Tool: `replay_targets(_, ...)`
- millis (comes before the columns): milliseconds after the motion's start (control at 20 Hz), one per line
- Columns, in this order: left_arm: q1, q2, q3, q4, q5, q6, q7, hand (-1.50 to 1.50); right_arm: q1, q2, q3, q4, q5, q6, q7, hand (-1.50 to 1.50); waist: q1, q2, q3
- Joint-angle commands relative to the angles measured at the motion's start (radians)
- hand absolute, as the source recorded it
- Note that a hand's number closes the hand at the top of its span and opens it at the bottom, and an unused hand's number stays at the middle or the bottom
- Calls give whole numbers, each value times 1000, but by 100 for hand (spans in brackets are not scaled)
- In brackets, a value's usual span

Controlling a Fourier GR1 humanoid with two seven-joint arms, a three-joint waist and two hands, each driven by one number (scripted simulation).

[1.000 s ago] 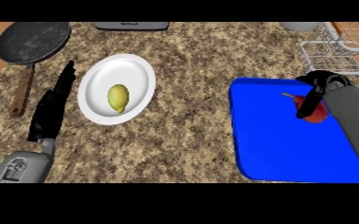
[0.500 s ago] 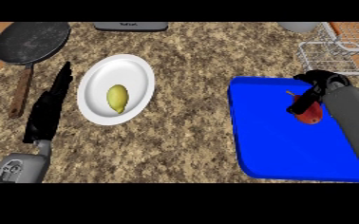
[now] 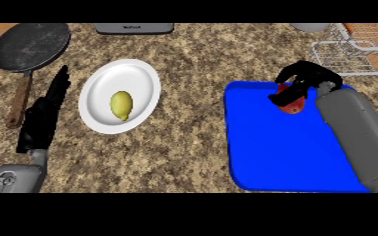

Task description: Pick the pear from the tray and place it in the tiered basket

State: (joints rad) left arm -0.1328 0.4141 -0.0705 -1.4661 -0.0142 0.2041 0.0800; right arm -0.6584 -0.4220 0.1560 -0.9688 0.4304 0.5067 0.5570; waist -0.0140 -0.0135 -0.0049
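A red-orange pear (image 3: 294,108) is at the far part of the blue tray (image 3: 288,155) on the right. My right hand (image 3: 304,81) comes in over the tray's right side, with its black fingers curled over the pear's top and hiding most of it. I cannot tell whether the pear touches the tray. The wire tiered basket (image 3: 345,55) stands just beyond the tray at the top right corner. My left hand (image 3: 46,115) rests at the left edge with straight fingers pointing up and holds nothing.
A white plate (image 3: 140,77) with a yellow lemon (image 3: 121,105) lies left of centre. A dark frying pan (image 3: 31,45) sits at the far left, and a grey appliance (image 3: 134,28) stands at the back edge. Speckled counter (image 3: 192,130) separates plate and tray.
My right hand has moved left and towards the back of the tray, and the pear has moved with it. The left hand has hardly shifted.
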Motion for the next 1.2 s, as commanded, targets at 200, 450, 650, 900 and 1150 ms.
replay_targets(200, 24, -3, 17, 13, -3, 9, -12, 0, 24, 162, -4, -398, 47, -355, -61, 150, -29, -9, 4)
replay_targets(450, 42, -6, 24, 9, 10, -7, -22, 0, 76, 113, -27, -677, 132, -467, 1, 150, -32, -6, 4)
replay_targets(650, 10, -12, 12, 3, -19, -10, -9, 0, 55, 52, -113, -792, 138, -443, 72, 150, -3, 7, 5)
replay_targets(900, 20, -15, 20, -30, -34, -5, -16, 0, 43, -108, -174, -849, 196, -333, 101, 150, 4, 8, 5)
replay_targets(1150, 49, -57, 15, -26, -49, -17, -28, 0, -102, -148, -288, -656, 91, -237, 39, 150, 22, 13, 5)
